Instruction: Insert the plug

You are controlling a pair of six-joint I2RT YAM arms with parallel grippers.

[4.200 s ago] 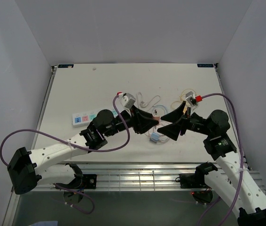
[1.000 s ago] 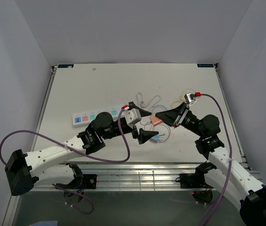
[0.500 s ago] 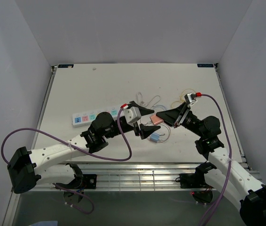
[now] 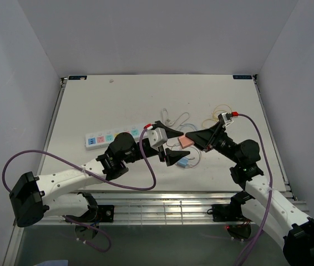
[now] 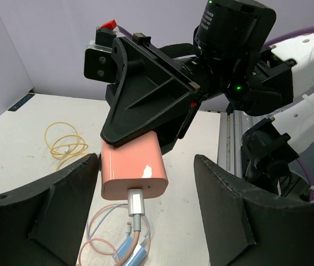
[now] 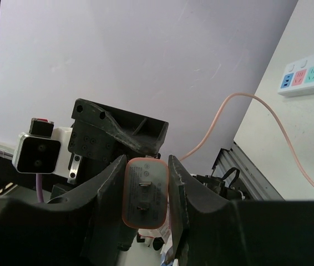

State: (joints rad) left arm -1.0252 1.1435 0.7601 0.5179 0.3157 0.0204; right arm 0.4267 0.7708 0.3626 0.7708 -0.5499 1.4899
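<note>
Across the white table (image 4: 101,100), two arms are counted: the left arm (image 4: 68,176) and the right arm (image 4: 259,185), their grippers brought together above the table's middle. One power strip (image 4: 112,136) is recorded. It lies flat to the left of the left gripper (image 4: 182,145), beside that arm's wrist and well apart from the fingers.

The left gripper is found open, with one finger on each side of the plug and a gap on both sides. The right gripper (image 4: 192,138) is found closed on the one pink plug (image 5: 133,173). The plug is held off the table, between the left gripper's spread fingers.

Four cable items are counted:
- one pink cable (image 6: 246,94), led from a silver connector (image 5: 136,202) seated in the plug's end
- one white cable (image 4: 176,118), on the table beyond both grippers
- one yellow cable (image 5: 65,145), coiled past the right gripper
- one small blue bundle (image 4: 183,162), on the table below the plug

Only in the right wrist view are the plug's two flat prongs (image 6: 144,176) seen; they face toward the right gripper's palm. Only in the left wrist view can the silver connector and the gaps beside the plug be made out. From overhead, those gaps cannot be judged.
</note>
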